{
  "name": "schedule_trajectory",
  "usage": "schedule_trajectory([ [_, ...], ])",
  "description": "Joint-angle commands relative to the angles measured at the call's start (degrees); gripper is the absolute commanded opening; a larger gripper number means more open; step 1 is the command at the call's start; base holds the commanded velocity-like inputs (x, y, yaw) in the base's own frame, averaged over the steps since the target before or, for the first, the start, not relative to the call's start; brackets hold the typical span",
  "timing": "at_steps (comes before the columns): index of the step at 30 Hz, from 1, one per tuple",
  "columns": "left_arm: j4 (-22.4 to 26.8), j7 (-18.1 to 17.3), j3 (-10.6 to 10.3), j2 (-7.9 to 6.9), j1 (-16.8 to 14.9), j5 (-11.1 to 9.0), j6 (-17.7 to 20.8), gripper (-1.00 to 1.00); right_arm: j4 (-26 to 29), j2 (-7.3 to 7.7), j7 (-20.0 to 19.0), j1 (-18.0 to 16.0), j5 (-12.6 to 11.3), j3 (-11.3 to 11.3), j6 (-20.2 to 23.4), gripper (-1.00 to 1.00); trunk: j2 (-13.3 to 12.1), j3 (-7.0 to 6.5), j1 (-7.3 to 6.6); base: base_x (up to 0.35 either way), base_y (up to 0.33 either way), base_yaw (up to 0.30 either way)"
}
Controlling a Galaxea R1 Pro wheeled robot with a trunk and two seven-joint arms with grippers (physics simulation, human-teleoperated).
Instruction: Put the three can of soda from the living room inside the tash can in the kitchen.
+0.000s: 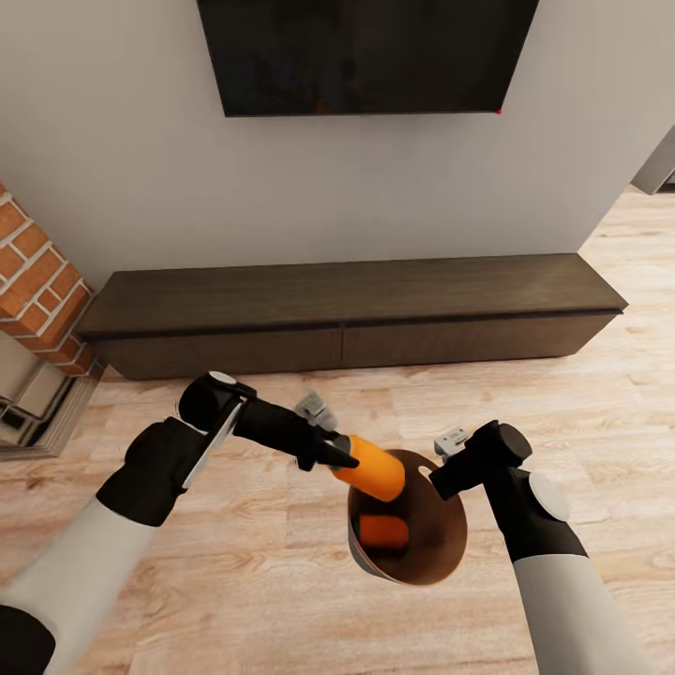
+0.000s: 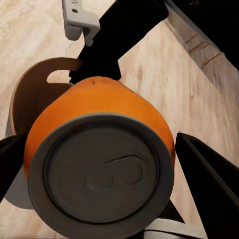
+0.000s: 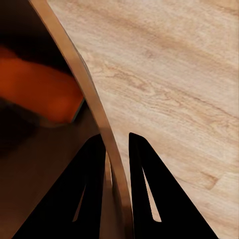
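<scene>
My left gripper [image 1: 342, 457] is shut on an orange can of soda [image 1: 372, 469], held tilted over the mouth of the tash can [image 1: 441, 555]. The left wrist view shows that can's grey top [image 2: 99, 172] between the black fingers [image 2: 206, 172]. The grey bin, coppery-brown inside, hangs above the floor with my right gripper [image 1: 444, 472] shut on its rim [image 3: 74, 74]. A second orange can [image 1: 384, 532] lies inside the bin, also seen as an orange can [image 3: 42, 89] in the right wrist view. My right gripper [image 3: 115, 137] pinches the bin's wall.
A long dark low cabinet [image 1: 347, 314] runs along the white wall ahead, under a wall TV [image 1: 366, 52]. A brick fireplace [image 1: 33, 272] stands at the left. Light wood floor [image 1: 600, 412] spreads below and to the right, toward an opening at the far right.
</scene>
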State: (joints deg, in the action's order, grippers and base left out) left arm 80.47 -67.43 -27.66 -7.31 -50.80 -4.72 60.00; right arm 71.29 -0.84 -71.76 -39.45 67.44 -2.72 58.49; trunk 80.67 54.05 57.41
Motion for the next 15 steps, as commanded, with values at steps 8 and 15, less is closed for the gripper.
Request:
schedule_trajectory([
  [8, -0.8, 4.4, -4.6, 3.63, 0.0, 0.1, 0.0, -1.00, 0.0, -0.12, -0.5, -0.1, -0.8, 0.0, 0.7, -1.00, 0.0, 0.00, 0.00, 0.000, 0.000, 0.000],
  [15, -2.8, 8.6, -6.1, 4.50, 0.0, 0.2, 0.0, -1.00, 0.0, -0.10, -0.5, -0.1, -0.7, 0.0, 0.7, -1.00, 0.0, 0.00, 0.00, 0.000, 0.000, 0.000],
])
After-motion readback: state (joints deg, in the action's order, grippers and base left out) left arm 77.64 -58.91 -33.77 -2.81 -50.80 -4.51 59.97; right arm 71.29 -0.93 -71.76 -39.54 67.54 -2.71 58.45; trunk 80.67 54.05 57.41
